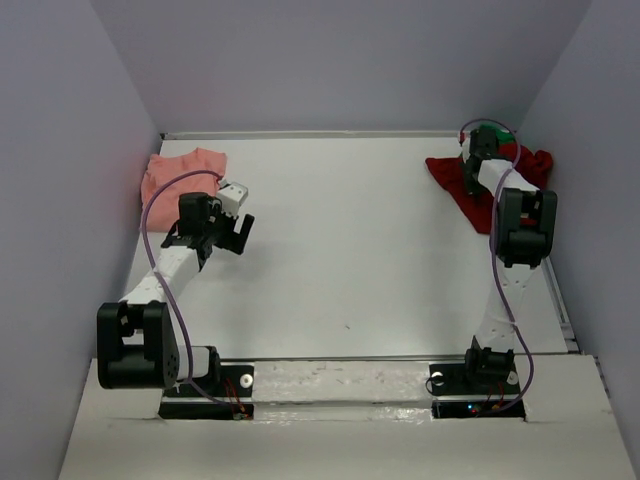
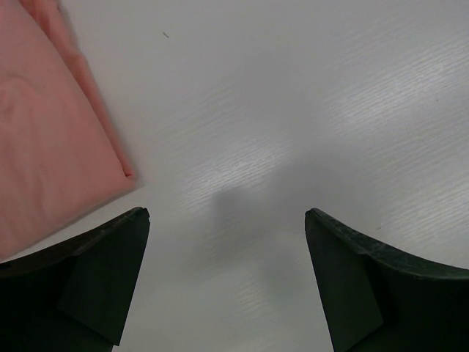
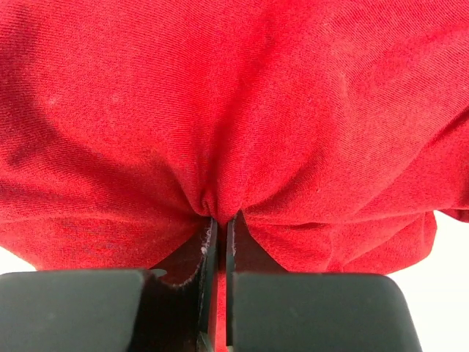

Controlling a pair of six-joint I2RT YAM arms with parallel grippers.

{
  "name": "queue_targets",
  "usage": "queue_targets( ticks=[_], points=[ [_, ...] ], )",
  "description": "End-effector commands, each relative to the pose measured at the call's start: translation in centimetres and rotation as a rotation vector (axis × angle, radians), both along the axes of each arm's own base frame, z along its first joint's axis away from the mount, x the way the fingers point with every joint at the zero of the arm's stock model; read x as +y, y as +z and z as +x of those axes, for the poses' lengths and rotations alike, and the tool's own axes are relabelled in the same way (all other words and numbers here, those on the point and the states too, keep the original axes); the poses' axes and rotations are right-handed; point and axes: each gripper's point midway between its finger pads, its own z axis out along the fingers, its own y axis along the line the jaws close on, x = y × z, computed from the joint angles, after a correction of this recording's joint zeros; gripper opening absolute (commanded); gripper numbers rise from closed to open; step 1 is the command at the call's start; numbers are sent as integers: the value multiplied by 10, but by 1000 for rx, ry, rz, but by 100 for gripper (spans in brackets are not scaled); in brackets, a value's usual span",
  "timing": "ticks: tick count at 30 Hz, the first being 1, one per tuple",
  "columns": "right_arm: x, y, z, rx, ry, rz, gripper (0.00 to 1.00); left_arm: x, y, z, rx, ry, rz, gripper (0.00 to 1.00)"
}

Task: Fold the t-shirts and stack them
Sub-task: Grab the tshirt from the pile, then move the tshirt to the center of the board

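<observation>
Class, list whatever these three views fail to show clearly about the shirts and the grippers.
Green t-shirt: top view, mostly hidden behind the right arm; only a sliver shows.
Dark red t-shirt: right wrist view, fills the frame, edges cut off; no collar visible.
Salmon-pink t-shirt: left wrist view, cut off by the left edge.
Right gripper: top view, jaws hidden beneath the arm.

Left claw (image 2: 227, 220) hangs with jaws spread wide; right claw (image 3: 220, 218), arm stretched forward, is pinched tight.
</observation>
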Motion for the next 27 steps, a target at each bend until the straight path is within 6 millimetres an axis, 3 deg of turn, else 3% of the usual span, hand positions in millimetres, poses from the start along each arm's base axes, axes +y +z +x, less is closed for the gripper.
queue_targets(
  ticks=[1,6,17,21,23,27],
  points=[
    [-2,-4,-11,26,18,24,0,0,1,0,15,0,9,99],
    [4,17,-13,-13,33,48,0,1,5,0,4,4,12,99],
    [35,110,-29,-137,128,174,0,1,17,0,-26,12,10,99],
    [70,160,-44,-200,243,311,0,2,20,0,-37,17,13,99],
    [82,173,-49,-218,282,360,0,3,19,0,-35,21,14,99],
    [132,194,-68,-189,419,459,0,3,19,1,-38,25,13,99]
  ],
)
